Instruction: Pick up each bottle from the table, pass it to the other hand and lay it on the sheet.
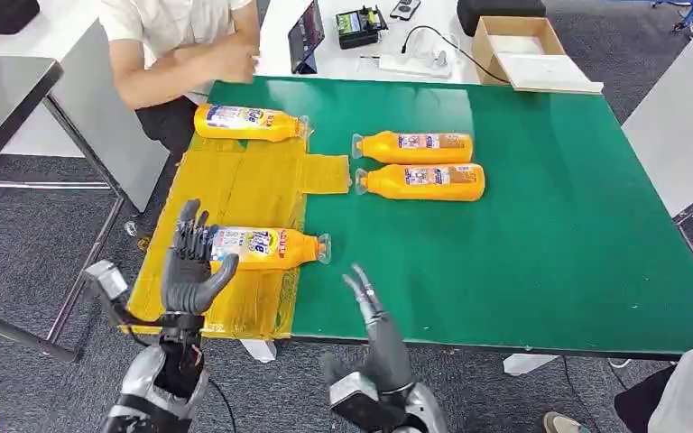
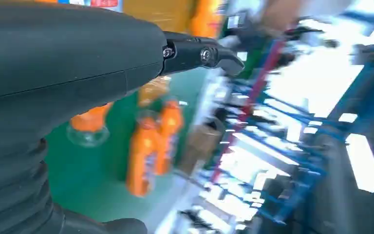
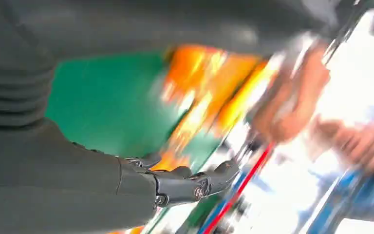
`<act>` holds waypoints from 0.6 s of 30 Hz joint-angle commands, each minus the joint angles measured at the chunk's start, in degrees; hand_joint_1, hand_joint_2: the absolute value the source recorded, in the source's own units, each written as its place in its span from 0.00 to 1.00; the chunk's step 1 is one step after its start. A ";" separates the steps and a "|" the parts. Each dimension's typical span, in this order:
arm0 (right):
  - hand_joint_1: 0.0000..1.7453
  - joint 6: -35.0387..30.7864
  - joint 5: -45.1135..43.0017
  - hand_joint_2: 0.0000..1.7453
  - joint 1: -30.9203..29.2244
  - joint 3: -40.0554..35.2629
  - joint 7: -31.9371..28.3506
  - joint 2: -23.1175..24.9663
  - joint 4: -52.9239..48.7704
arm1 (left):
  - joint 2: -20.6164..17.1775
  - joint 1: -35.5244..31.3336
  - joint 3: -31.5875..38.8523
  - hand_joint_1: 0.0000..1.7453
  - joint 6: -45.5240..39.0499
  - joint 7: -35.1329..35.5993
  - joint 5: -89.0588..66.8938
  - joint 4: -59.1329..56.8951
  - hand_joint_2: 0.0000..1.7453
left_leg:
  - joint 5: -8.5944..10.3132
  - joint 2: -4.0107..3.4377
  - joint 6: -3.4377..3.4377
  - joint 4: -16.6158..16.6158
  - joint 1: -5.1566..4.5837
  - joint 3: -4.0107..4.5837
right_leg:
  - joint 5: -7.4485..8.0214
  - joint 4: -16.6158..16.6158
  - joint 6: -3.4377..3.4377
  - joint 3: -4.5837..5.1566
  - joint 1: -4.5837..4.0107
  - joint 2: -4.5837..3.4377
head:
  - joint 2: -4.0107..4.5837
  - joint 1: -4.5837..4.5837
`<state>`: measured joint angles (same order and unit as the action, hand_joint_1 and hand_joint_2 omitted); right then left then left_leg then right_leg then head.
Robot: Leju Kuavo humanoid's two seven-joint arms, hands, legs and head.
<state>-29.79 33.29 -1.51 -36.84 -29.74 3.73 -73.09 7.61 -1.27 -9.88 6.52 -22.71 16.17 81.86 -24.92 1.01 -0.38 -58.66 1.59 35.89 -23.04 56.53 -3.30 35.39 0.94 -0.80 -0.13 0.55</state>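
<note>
Over on the left, the left hand [image 1: 189,266] is up with its fingers [image 1: 187,225] spread wide and nothing in them, sitting right next to the base end of an orange bottle [image 1: 262,248] that's lying on the yellow sheet [image 1: 253,185]. That sheet covers the left end of the green tabletop [image 1: 550,225]. A second bottle [image 1: 248,122] lies on the sheet's far edge, near a seated person [image 1: 185,45]. Moving right, the right hand [image 1: 374,316] is over the tabletop's near edge, also holding nothing, fingers apart and pointing forward. Further right, two more bottles [image 1: 415,146] [image 1: 424,181] lie side by side on the bare green, just past the sheet's edge, caps toward it. Both wrist views are pretty blurry.
</note>
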 commanded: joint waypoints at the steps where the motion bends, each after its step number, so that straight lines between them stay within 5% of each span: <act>1: 0.00 0.61 5.55 1.00 0.79 21.60 1.54 -6.35 -1.69 | -2.86 10.14 -6.07 0.00 -5.47 -5.03 -8.52 16.09 1.00 | -0.05 0.02 0.09 0.04 -0.09 -0.14 | -0.04 -0.05 0.04 -0.16 0.05 0.12 | 0.00 0.02; 6: 0.00 0.06 7.53 1.00 1.16 21.24 2.14 -5.24 -1.91 | -2.95 9.64 -5.87 0.00 -5.68 -5.10 -8.53 15.80 1.00 | -0.10 0.04 0.12 0.04 -0.05 -0.20 | -0.04 -0.04 0.11 -0.22 0.00 0.06 | 0.00 0.00; 8: 0.00 -1.26 12.89 1.00 -1.28 23.50 6.72 -8.60 1.18 | -3.06 10.05 -6.31 0.00 -6.92 -6.82 -11.10 16.85 1.00 | -0.11 0.02 0.13 0.09 -0.08 -0.32 | -0.05 -0.05 0.13 -0.29 0.02 0.09 | 0.00 0.02; 13: 0.00 2.55 16.77 1.00 -10.08 28.39 6.83 -14.36 10.35 | -2.62 9.59 -6.49 0.00 -6.26 -6.91 -10.29 16.99 1.00 | -0.03 0.05 0.14 0.04 -0.06 -0.17 | 0.05 -0.06 0.00 -0.17 0.01 0.04 | 0.00 0.04; 18: 0.00 5.29 22.79 1.00 -21.91 23.82 9.53 -15.12 26.01 | -1.98 6.38 -7.82 0.00 -5.67 -7.15 -10.24 13.20 1.00 | 0.02 -0.12 0.19 0.05 -0.12 -0.18 | 0.14 -0.08 0.00 -0.21 0.13 -0.11 | 0.00 0.02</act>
<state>-26.75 49.68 -7.36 -11.71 -22.67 -8.16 -69.94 6.56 8.80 -15.04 0.26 -29.84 5.60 99.34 -24.91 1.12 -0.26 -58.67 1.46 35.84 -22.96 56.51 -3.38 35.27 1.08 -0.77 -0.13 0.57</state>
